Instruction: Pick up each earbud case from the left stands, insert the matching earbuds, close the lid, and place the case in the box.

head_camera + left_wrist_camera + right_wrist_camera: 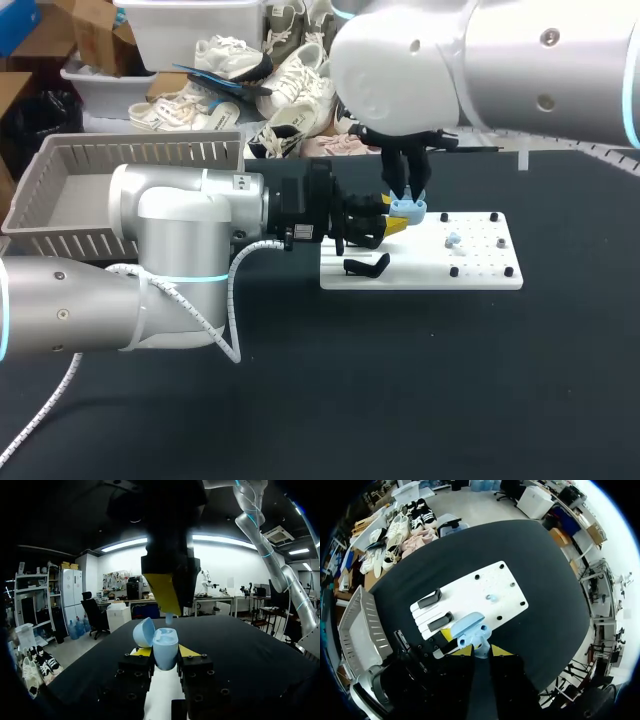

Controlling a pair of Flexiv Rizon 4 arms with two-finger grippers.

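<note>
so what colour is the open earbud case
Light blue plastic earbud case, clearest in left wrist view.

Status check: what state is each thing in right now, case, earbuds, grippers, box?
earbud case: lid open.
left gripper: shut on earbud case.
right gripper: shut on held earbud, above the case.
held earbud: over the open case, not yet seated.
loose earbud: lying on the white board.
box: no case visible inside.

Earbud case point(164, 647): pale blue, plain. Left gripper point(161, 652): yellow tips, black body. Board point(480, 272): white, dotted with black pegs. Stands point(367, 266) on board: black. Table point(400, 380) under board: black. Basket point(60, 190) left of board: grey, slatted.
</note>
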